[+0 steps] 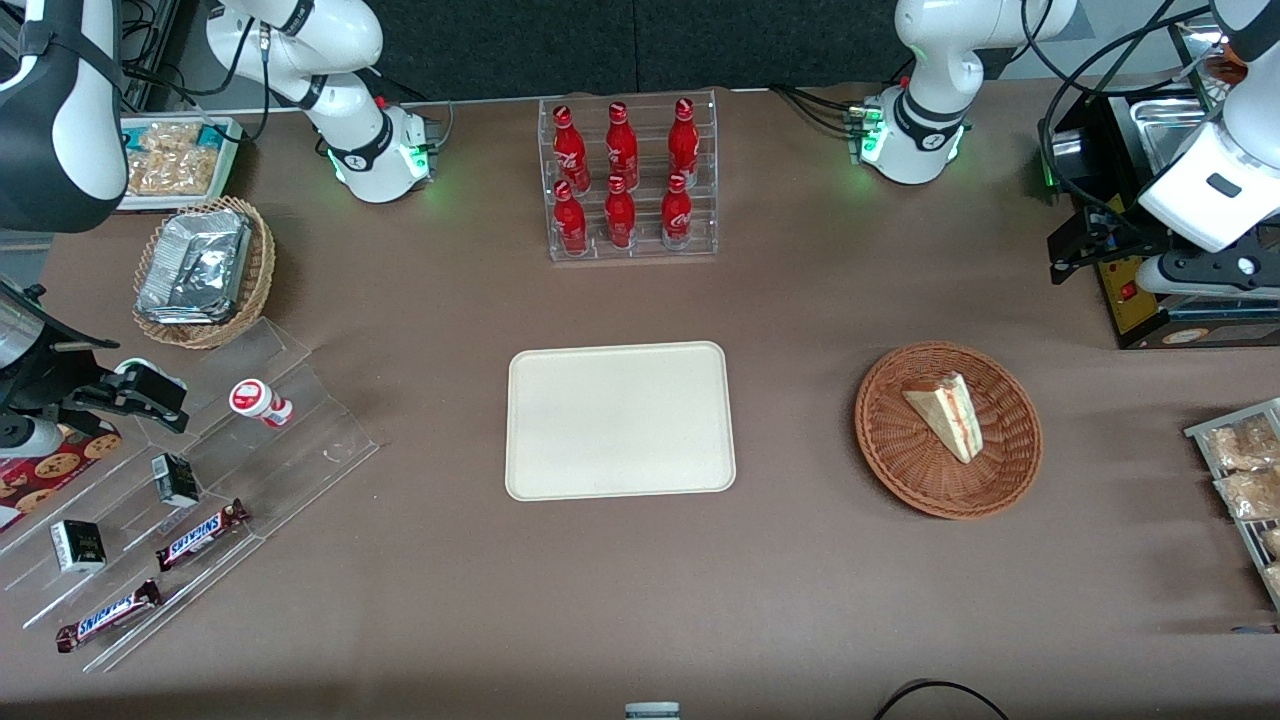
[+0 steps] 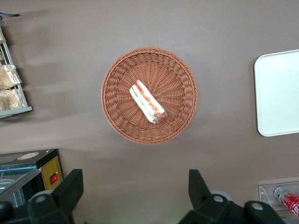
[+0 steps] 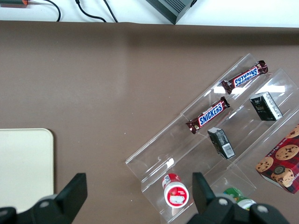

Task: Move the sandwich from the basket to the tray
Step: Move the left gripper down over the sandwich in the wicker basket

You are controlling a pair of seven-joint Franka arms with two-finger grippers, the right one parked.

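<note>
The sandwich (image 1: 945,412) (image 2: 147,101), a pale wedge with red and green filling, lies in the round reddish-brown wicker basket (image 1: 900,460) (image 2: 117,112). The cream tray (image 1: 620,420) (image 2: 279,93) lies flat and bare beside the basket, toward the parked arm's end. My left gripper (image 1: 1075,250) (image 2: 135,189) hangs high above the table, farther from the front camera than the basket and toward the working arm's end. It is open, its black fingers (image 2: 70,189) wide apart with only tabletop showing between them.
A black machine (image 1: 1170,300) stands under the working arm's wrist. A white tray of snack packs (image 1: 1245,480) sits at the table's edge near the basket. A clear rack of red bottles (image 1: 628,180) stands farther back than the tray. A foil-tray basket (image 1: 205,270) and a stepped acrylic stand (image 1: 300,450) occupy the parked arm's end.
</note>
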